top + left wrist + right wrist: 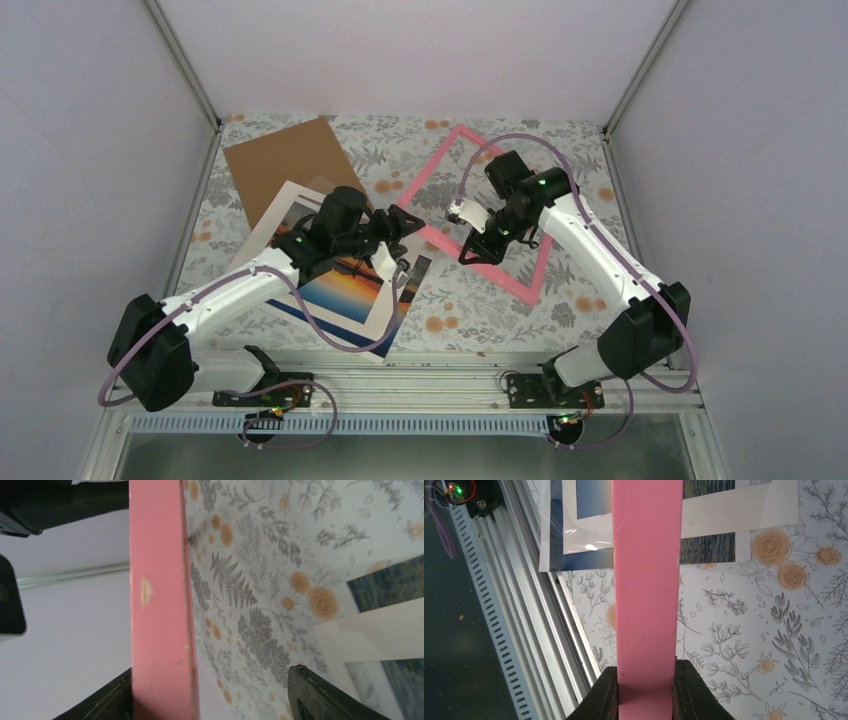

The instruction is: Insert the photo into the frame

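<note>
A: Who holds the frame (pixel 431 165)?
B: Right claw (pixel 645 680), clenched on its edge; left claw (pixel 212 685) gapes loose around another edge.
A: The photo (pixel 345 285)?
B: Flat on the worktop (pixel 450 305), just left of the frame.

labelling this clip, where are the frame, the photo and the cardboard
frame (pixel 430 168), top view, its upper left edge
photo (pixel 345 290), top view, the printed sunset area
cardboard (pixel 285 165), top view, middle of the sheet

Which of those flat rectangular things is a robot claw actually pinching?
The pink frame, clamped between the fingers of the right gripper. The brown cardboard, white mat and sunset photo lie flat, ungripped.
</note>
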Robot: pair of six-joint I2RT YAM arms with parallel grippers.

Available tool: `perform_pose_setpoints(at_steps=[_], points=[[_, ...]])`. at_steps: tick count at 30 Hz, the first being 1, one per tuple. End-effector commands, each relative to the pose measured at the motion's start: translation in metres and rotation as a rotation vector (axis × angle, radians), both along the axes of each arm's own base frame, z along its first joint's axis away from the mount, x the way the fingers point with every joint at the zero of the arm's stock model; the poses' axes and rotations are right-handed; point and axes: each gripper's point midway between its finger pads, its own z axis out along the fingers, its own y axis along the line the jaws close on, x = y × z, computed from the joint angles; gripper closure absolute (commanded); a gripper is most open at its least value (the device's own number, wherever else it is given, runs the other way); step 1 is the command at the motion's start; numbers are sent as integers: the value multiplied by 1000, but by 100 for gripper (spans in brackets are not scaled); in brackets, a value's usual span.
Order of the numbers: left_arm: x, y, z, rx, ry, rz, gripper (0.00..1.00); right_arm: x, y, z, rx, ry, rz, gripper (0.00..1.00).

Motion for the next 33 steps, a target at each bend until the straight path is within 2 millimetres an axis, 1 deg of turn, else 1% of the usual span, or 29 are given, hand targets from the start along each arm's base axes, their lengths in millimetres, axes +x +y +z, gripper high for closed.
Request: perform_pose_setpoints(at_steps=[1, 3, 6, 8, 11, 12, 13, 14, 16, 17, 18, 19, 20, 23, 25, 27, 30, 31, 32, 33], points=[[23, -7, 24, -5, -68, 84, 35, 11, 10, 16, 44, -93, 51, 96], [25, -8, 28, -8, -59, 107, 42, 12, 10, 19, 48, -105, 57, 96], [25, -6, 28, 7, -69, 119, 56, 14, 11, 24, 57, -125, 67, 96], [25, -4, 27, 14, -60, 131, 68, 16, 11, 27, 55, -144, 71, 96], [28, -3, 34, -5, -45, 166, 86, 21, 11, 34, 55, -185, 73, 95], [29, -4, 39, -17, -37, 179, 91, 24, 10, 38, 53, -209, 67, 90], [30, -4, 43, -29, -28, 193, 94, 28, 9, 41, 47, -233, 53, 81], [33, -4, 51, -51, -22, 212, 97, 34, 8, 46, 46, -268, 35, 69], [37, -4, 62, -85, 0, 249, 98, 44, 6, 68, 71, -362, 2, 41], [38, -4, 67, -101, 13, 266, 98, 48, 5, 84, 99, -424, -18, 28], [40, -3, 72, -117, 22, 280, 98, 53, 4, 101, 128, -490, -43, 17], [40, -3, 75, -128, 33, 291, 98, 54, 3, 126, 173, -579, -63, 6], [41, -2, 78, -139, 45, 303, 98, 54, 2, 148, 215, -651, -80, 1], [47, 2, 89, -185, 77, 347, 98, 51, -5, 203, 321, -838, -141, 0], [55, 6, 100, -232, 114, 388, 98, 54, -17, 233, 352, -966, -222, 0], [64, 9, 114, -287, 171, 432, 98, 55, -30, 256, 370, -1075, -297, 0], [80, 14, 140, -381, 275, 499, 98, 56, -56, 282, 367, -1231, -423, 0], [86, 16, 150, -413, 307, 516, 98, 56, -64, 288, 364, -1275, -459, 0], [90, 18, 165, -455, 337, 520, 98, 53, -72, 293, 365, -1315, -494, 0], [96, 22, 174, -487, 366, 536, 98, 52, -79, 296, 360, -1354, -526, 0]])
